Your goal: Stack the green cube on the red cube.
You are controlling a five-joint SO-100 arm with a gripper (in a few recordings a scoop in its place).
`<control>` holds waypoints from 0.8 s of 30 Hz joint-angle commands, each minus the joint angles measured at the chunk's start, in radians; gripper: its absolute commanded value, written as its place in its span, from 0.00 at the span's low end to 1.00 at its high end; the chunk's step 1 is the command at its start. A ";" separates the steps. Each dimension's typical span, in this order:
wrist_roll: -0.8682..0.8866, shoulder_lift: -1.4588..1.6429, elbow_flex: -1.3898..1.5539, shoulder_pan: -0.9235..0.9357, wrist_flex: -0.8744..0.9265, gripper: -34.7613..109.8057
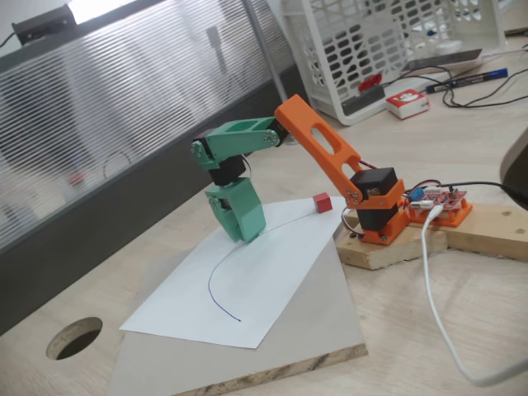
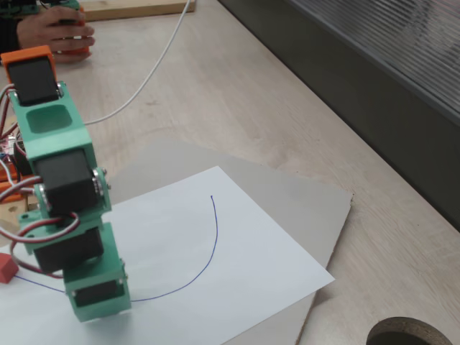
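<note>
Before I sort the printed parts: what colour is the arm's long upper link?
Orange; the upper link shows best in a fixed view, above the green gripper.

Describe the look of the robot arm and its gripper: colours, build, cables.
The arm has an orange slotted link on an orange base with black servos; the forward links are mint green plastic with black servos. The gripper is green too, with broad blocky fingers. Thin red, white and dark wires loop beside the wrist.

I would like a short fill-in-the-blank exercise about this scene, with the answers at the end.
1. The red cube rests on a sheet of ____ paper.
2. The line drawn on the paper is ____, not straight.
3. The green claw points ____ toward the paper.
4. The arm's base is coloured ____.

Answers: white; curved; down; orange
</note>
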 commanded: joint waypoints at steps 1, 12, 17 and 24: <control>0.009 0.103 0.032 0.015 0.012 0.30; 0.009 0.173 0.052 0.015 0.012 0.30; 0.011 0.173 0.054 0.031 0.012 0.30; 0.011 0.173 0.089 0.077 0.012 0.30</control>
